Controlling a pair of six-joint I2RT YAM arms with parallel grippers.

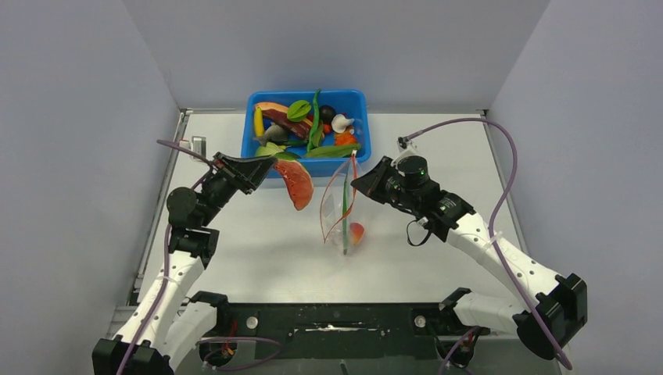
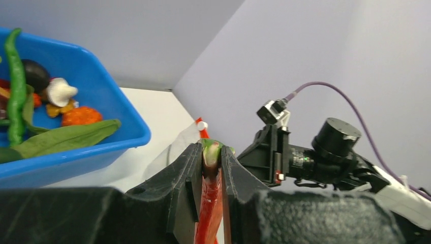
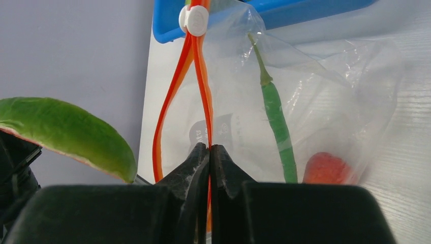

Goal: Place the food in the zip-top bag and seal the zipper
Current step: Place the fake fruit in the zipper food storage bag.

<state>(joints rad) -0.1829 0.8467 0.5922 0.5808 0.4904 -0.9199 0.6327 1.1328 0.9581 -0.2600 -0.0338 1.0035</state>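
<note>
Read the left tool (image 1: pixel 264 165) as pressed together on the green rind end of the watermelon slice (image 1: pixel 295 183), held in the air near the front of the blue tub (image 1: pixel 360 100) and just left of the bag (image 1: pixel 336 211). Take the slice's long axis as steeply tilted: rind end up in the tool, free tip down and toward the bag. Take the bag as upright, bottom apparently resting on the tabletop (image 1: pixel 250 258), mouth up. Note the zipper (image 3: pixel 203 96) spread into a narrow loop with its long axis running away from the arms, slider (image 3: pixel 194 20) at the far end. Note a green pod (image 3: pixel 277 122) standing inside, stem toward the mouth, and a red fruit (image 3: pixel 328 168) at the bottom. Read the right tool (image 3: pixel 209 151) as pinching one lip of the zipper only, the lip nearer the slice left free. Expect trouble at entry: a broad slice against a slim opening, likely to snag the free lip, fold the mouth flat or drag the strip out of the pinch. Expect possible fouling of the tip on the pod's stem. Turn the slice in line with the loop before lowering. Release only once well inside the bag, otherwise risk a drop onto the tabletop.
</note>
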